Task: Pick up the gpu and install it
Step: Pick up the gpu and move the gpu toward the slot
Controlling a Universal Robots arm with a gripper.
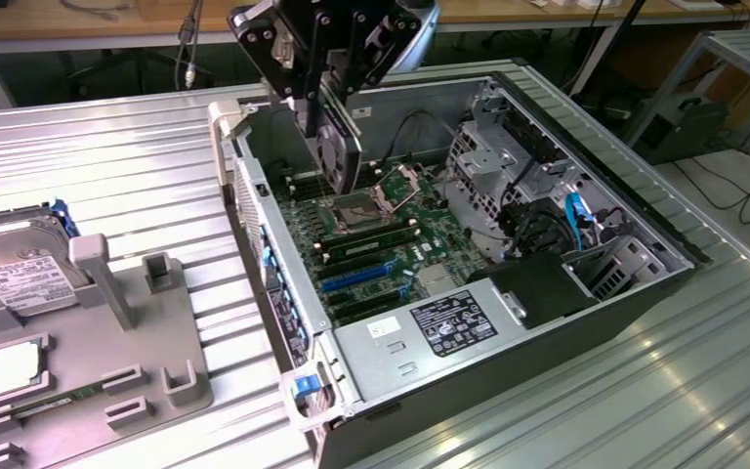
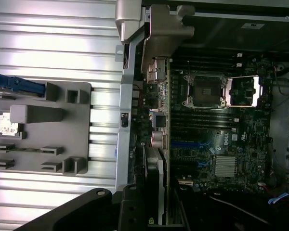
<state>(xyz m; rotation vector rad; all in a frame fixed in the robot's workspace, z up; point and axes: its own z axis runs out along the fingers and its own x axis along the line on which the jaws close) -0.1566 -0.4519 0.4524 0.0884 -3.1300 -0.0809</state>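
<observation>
Upper centre of the exterior view: black end effector (image 1: 327, 98) pinching the thin, black-shrouded, green-boarded gpu (image 1: 345, 147). It is held on edge above the green motherboard (image 1: 389, 244) inside the open black metal computer case (image 1: 519, 391), presumably to align with a slot.

The case (image 1: 531, 381) lies open on top, so the way in is from above. Inside the case, the motherboard (image 1: 375, 259) forms a low floor with free room over its middle slots. Along the case's wall on the exterior view's right, the drive cage (image 1: 492, 171) and cables (image 1: 570, 220) crowd the space. The power supply (image 1: 447, 327) blocks the case's near end. The gripper (image 1: 329, 122), clamped on the upright gpu (image 1: 343, 156), fills the room above the case's far end. Beside the case, on the exterior view's left, the table (image 1: 128, 147) is open as far as the tray (image 1: 153, 391).
</observation>
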